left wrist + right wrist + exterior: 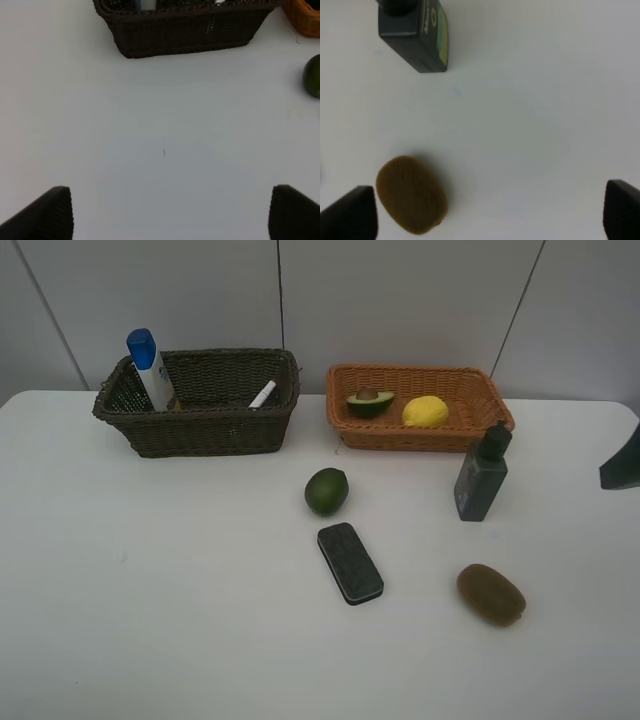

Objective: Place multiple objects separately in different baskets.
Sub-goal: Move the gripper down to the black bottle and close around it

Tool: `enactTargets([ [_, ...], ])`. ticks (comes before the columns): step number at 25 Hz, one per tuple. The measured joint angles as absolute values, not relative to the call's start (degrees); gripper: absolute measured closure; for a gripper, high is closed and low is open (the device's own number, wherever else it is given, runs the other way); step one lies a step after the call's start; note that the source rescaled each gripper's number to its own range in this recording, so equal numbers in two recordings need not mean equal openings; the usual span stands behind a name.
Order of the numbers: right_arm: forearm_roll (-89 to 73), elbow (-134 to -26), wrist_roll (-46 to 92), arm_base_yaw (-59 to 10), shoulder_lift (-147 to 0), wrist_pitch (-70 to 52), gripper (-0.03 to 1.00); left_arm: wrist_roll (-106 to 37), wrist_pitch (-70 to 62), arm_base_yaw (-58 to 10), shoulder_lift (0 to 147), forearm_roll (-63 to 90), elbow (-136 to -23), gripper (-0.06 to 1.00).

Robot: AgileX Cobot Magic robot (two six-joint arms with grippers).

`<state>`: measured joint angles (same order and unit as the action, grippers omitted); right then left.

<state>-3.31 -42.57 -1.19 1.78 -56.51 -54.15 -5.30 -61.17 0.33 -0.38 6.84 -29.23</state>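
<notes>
The dark brown basket [215,430] holds the blue-capped white bottle [150,368] and the marker [263,394]. In the orange basket [470,432] lie the avocado half [370,401] and the lemon [425,412]. On the table are the lime [326,491], black eraser [350,562], dark grey bottle [482,475] and kiwi [491,594]. My left gripper [170,220] is open over bare table, short of the dark basket [185,30]. My right gripper [487,215] is open and empty, with the kiwi [412,195] beside one finger and the grey bottle [415,35] beyond.
Both baskets stand side by side at the back of the white table [150,590], against a grey panelled wall. The lime [312,75] and a corner of the orange basket [302,15] show at the edge of the left wrist view. Part of the right arm [622,462] shows at the table's right edge.
</notes>
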Motion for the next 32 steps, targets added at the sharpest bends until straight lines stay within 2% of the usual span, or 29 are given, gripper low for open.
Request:
enactTargets([
  [6,-6.8,-54.0,-1.2,0.5,-72.6,-56.9,-0.03,-5.3,-61.2,0.3,-0.4,6.8,-29.2,-0.05],
  [15,-4.2,-66.1,-6.7,-12.0,-85.9,-57.1,-0.03,-5.3,-61.2,0.3,-0.4,6.8,-29.2,-0.05],
  [32,3.8,-68.4,-8.3,-13.1,-105.6,-48.3,-0.03,-5.3,-61.2,0.3,-0.4,6.8,-29.2,-0.05],
])
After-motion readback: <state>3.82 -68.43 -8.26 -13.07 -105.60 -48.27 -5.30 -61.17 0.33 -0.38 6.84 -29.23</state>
